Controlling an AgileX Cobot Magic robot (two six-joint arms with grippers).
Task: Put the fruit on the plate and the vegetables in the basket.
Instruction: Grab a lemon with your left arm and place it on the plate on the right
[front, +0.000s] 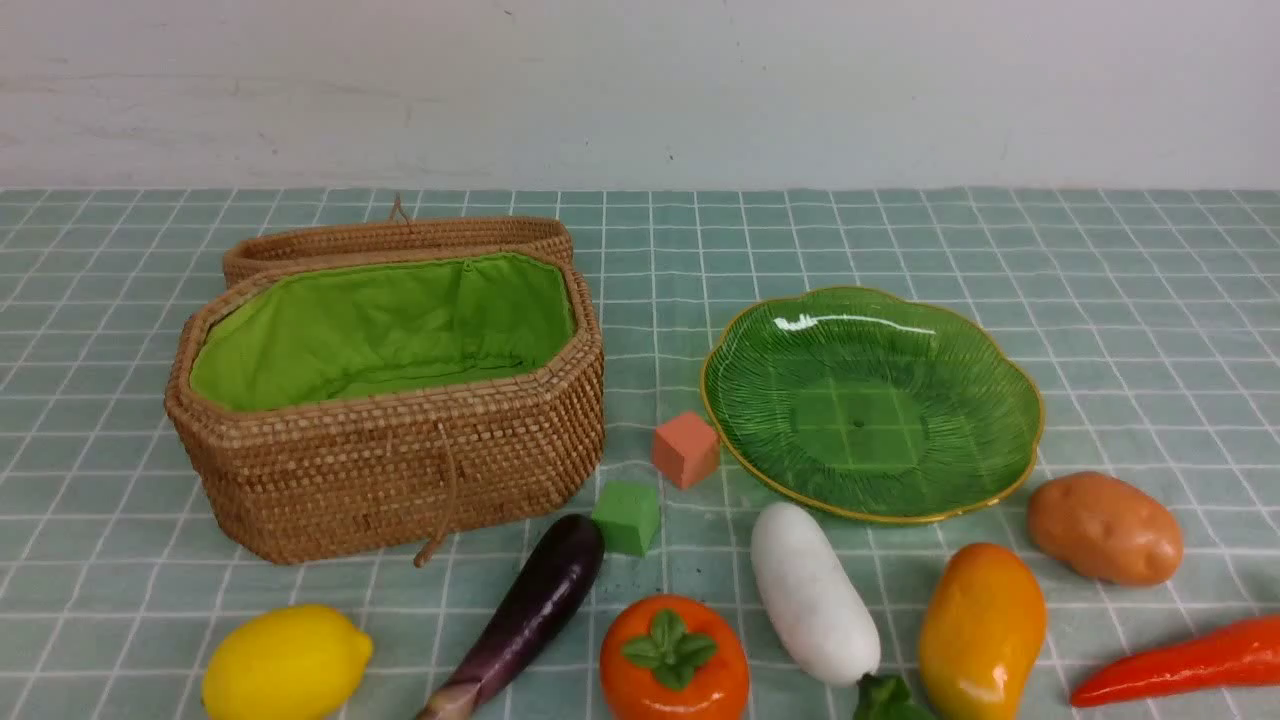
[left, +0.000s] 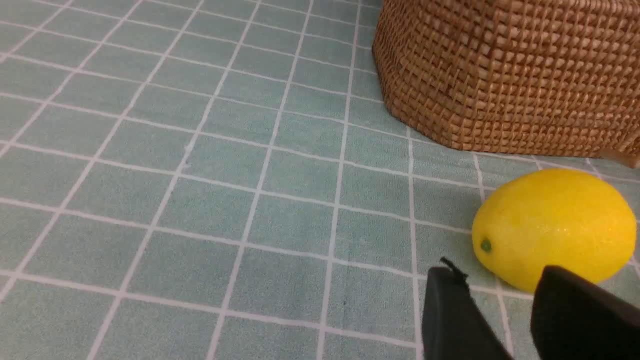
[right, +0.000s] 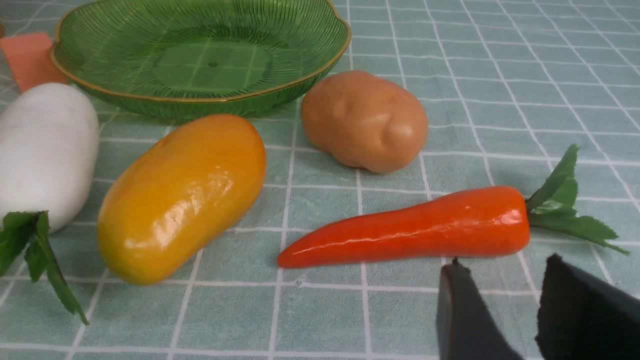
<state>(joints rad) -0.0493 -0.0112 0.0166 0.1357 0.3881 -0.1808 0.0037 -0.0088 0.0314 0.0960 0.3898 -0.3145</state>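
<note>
Fruit: the lemon (front: 287, 662), persimmon (front: 674, 660) and mango (front: 981, 630) lay on the cloth in the near row, none on the plate (front: 870, 400).
Plate: empty, to the right of the basket (front: 390, 470), just beyond the mango.
Vegetables: the eggplant (front: 530, 610), radish (front: 812, 590), potato (front: 1105, 527) and chili (front: 1180, 665) lay on the cloth; the basket stood open and unfilled.
Left gripper (left: 497, 280): fingers parted, nothing between them, above the table near the lemon.
Right gripper (right: 505, 270): fingers parted and empty near the chili's leafy end. Only the tips showed, so how wide was hard to judge.
Risk: the glossy, rounded lemon could slip from an off-centre pinch and roll. The mango and potato, alike in colour and close together, could be confused.
In the way: a salmon cube (front: 686, 449) sat just beside the plate's rim and a green cube (front: 626, 517) by the eggplant's tip; either could be knocked.
</note>
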